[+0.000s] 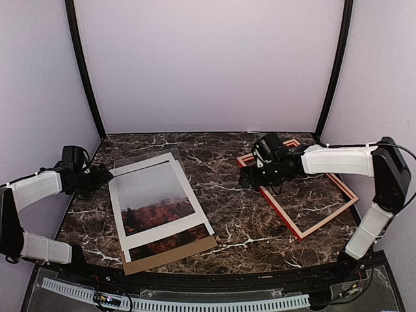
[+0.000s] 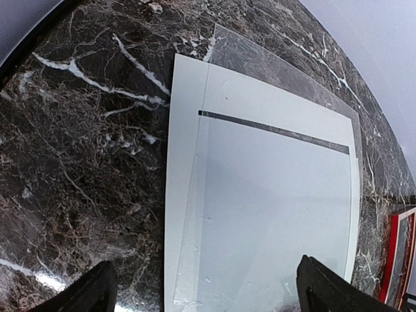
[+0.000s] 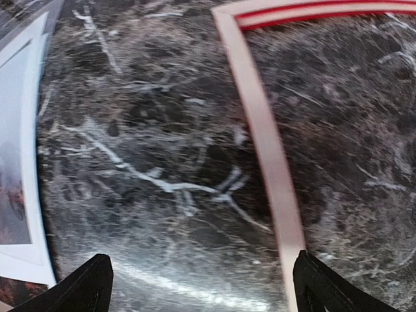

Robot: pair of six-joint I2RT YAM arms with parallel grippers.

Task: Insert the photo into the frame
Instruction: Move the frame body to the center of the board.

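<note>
Both jaws released and empty: left gripper [image 1: 106, 173] at 9 o'clock beside the white mat [image 1: 117, 214] covering the photo [image 1: 156, 203], right gripper [image 1: 247, 179] over the frame [image 1: 281, 212] at 3 o'clock.

No writing, label, brand mark, number or sign can be read anywhere in the three camera views

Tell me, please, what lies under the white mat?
The photo shows through its cut-out and past its near edge, above brown cardboard; a clear sheet pokes out behind. How far each reaches underneath is hidden.
</note>
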